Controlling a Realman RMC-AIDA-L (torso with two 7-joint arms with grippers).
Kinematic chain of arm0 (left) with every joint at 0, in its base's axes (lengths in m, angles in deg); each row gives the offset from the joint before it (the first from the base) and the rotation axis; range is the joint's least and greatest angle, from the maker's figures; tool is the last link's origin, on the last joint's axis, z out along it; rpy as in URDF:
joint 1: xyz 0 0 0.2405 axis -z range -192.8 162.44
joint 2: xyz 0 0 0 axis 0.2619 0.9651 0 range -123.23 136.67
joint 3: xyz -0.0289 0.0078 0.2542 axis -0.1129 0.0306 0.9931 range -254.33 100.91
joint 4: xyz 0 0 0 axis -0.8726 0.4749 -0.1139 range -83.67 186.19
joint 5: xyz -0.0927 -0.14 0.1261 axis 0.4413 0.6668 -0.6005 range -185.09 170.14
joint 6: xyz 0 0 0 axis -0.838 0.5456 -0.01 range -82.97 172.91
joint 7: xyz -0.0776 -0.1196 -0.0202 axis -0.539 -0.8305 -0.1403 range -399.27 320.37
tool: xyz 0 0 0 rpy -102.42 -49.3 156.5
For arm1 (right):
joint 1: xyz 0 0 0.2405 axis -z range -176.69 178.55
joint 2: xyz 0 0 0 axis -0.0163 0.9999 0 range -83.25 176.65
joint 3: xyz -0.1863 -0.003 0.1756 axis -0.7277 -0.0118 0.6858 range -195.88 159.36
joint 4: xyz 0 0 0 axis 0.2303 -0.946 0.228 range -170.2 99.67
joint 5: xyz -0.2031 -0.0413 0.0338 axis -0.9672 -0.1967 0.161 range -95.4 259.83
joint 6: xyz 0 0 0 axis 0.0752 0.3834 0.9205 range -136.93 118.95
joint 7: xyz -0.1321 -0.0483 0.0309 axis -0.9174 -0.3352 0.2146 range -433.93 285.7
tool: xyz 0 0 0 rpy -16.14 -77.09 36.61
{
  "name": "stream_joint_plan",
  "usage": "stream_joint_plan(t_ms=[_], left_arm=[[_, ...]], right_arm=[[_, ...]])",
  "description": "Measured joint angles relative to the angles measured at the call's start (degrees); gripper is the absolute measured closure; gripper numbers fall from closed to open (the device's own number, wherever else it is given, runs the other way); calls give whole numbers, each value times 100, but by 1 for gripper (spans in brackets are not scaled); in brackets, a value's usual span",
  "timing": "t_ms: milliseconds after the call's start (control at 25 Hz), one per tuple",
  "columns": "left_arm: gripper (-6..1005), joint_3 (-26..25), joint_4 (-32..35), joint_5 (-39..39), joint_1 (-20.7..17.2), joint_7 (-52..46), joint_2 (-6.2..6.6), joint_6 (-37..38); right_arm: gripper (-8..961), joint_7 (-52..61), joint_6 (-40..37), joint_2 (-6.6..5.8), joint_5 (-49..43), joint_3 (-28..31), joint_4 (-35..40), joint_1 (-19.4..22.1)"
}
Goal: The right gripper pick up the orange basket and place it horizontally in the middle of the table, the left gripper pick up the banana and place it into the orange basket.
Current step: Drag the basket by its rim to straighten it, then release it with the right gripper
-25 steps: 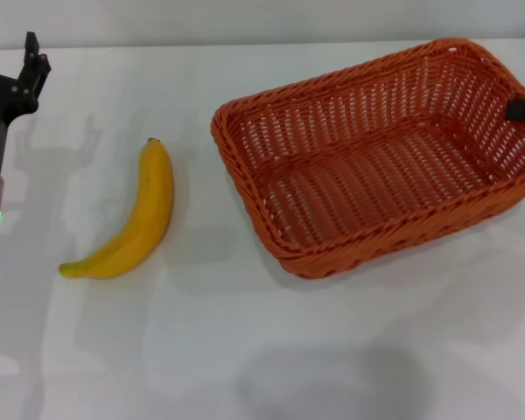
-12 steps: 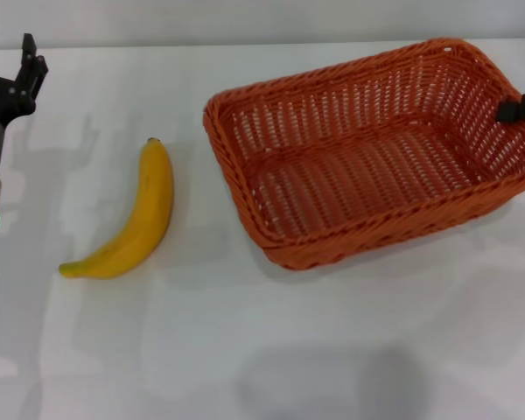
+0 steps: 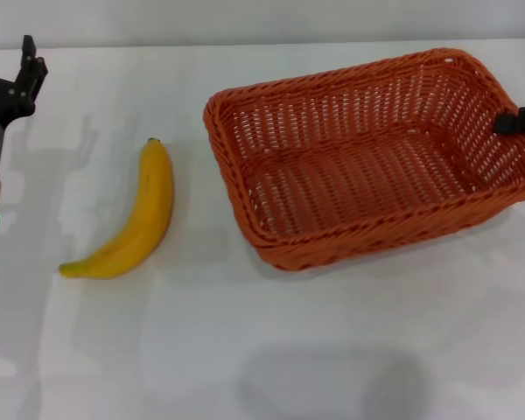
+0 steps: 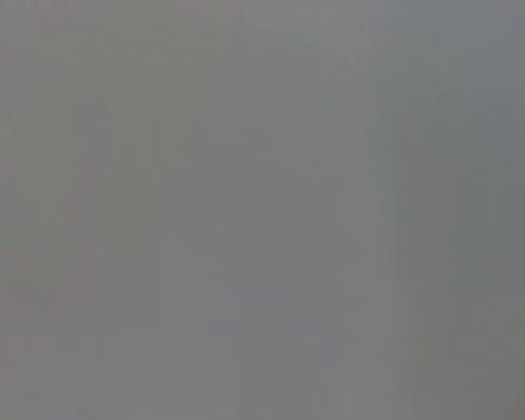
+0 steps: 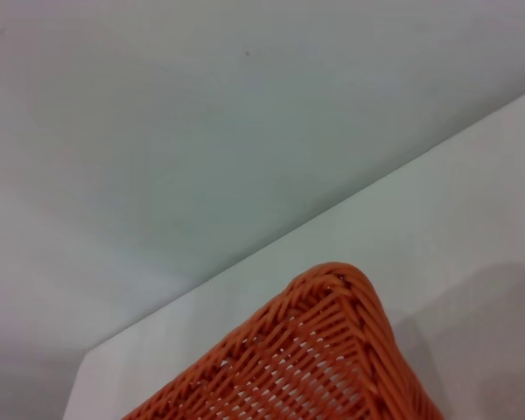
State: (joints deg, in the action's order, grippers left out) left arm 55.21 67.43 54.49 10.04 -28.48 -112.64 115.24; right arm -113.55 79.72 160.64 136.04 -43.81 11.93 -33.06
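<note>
The white desk (image 3: 271,350) carries the orange basket (image 3: 367,157), a large woven rectangle with braided rim, lying on the desk's right half, slightly skewed. The yellow banana (image 3: 131,223) lies well to its left, curved, dark tip pointing away. The right gripper (image 3: 518,121) has its fingers clamped on the basket's right rim. The left gripper (image 3: 31,66) hovers at the far left edge; its fingers are released.

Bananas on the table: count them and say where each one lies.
1. The banana lies on the table, left of the orange basket and apart from it. None shows inside the basket, whose interior is fully visible from the head view.
</note>
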Motion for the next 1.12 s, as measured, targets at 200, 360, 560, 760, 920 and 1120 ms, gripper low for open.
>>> stream_joint_plan(t_ms=[200,360,560,760,920,1120], left_arm=[[166,0,0,3,0,1,0,-3],[166,0,0,4,3,-2,0,-4],[167,0,0,8,13,-1,0,-4],[168,0,0,8,18,2,0,-4],[168,-5,0,9,18,2,0,-4],[169,-8,0,10,18,2,0,-4]], right_arm=[[781,-47,-130,115,126,-19,103,125],[781,-124,-270,130,308,-54,57,240],[781,-193,-438,142,571,-210,20,360],[781,-218,-489,145,690,-301,-39,431],[781,-220,-510,150,750,-384,-48,454],[781,-228,-522,165,815,-402,-60,480]])
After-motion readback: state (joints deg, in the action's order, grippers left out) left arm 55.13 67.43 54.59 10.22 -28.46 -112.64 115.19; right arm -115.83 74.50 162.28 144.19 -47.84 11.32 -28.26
